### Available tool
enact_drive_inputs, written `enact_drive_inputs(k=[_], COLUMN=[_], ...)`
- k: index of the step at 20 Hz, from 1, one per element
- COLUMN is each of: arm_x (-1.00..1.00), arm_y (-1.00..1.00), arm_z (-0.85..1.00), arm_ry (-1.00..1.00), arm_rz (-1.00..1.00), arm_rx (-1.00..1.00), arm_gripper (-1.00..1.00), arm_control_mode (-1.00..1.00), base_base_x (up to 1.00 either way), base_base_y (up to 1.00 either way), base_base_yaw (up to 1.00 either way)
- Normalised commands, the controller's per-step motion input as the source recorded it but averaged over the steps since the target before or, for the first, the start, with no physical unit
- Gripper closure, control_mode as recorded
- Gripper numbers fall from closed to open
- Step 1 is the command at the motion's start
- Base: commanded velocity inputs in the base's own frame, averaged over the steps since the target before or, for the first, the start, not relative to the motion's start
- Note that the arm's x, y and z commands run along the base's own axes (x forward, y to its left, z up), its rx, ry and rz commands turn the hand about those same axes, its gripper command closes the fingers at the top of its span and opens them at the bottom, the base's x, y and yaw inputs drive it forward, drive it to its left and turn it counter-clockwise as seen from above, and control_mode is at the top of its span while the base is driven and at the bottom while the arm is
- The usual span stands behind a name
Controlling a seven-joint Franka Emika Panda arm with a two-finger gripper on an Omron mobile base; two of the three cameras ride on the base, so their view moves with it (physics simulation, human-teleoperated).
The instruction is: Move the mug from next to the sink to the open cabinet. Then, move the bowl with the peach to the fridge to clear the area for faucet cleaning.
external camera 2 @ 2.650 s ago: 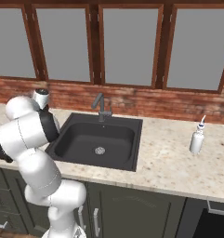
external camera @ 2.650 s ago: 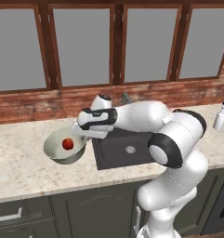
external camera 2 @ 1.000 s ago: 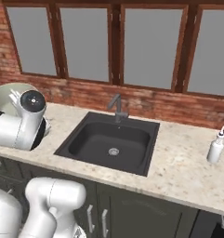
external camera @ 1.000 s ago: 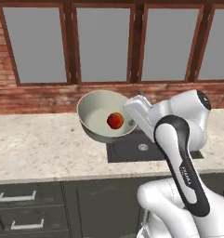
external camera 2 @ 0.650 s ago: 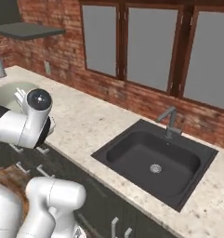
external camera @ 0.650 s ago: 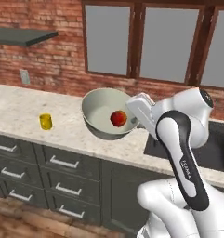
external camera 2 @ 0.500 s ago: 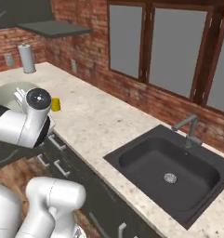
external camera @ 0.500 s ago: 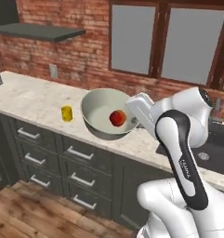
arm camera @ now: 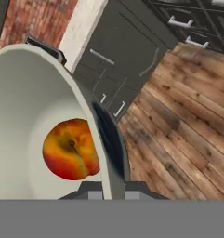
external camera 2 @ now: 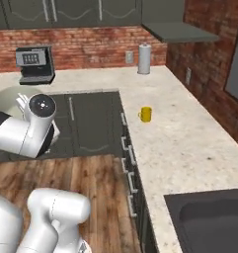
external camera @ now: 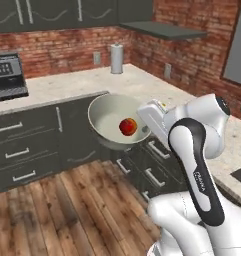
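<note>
The end effector [arm camera: 114, 183] pinches the rim of the bowl [external camera: 112, 121], carried mid-air at centre frame with the peach [external camera: 127, 126] inside. The mug [external camera 2: 145, 114] sits on the table [external camera 2: 189, 143], apparently not yet shelved; the fridge delivery also remains.

A pale speckled stone bench [external camera 2: 189, 148] runs in an L across the right base view, from the upper left along the brick wall and down the right side. On it stand a small yellow mug [external camera 2: 145, 114] near the middle of the frame, a white paper roll [external camera 2: 144, 59] upright at the top centre, and a black coffee machine [external camera 2: 35, 64] at the upper left. A black sink [external camera 2: 209, 217] is set into the bench at the lower right. A wood plank floor [external camera: 67, 210] fills the lower left of the left base view.
</note>
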Motion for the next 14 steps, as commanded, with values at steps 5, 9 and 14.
enact_drive_inputs(k=[5,9,14], arm_x=[0.0,0.0,0.0], arm_y=[0.0,0.0,0.0], arm_z=[0.0,0.0,0.0], arm_ry=[0.0,0.0,0.0], arm_rz=[0.0,0.0,0.0], arm_rx=[0.0,0.0,0.0], arm_gripper=[1.0,1.0,1.0], arm_control_mode=[1.0,1.0,1.0], base_base_x=[0.0,0.0,-0.02], base_base_y=[0.0,0.01,0.0], base_base_yaw=[0.93,0.95,0.97])
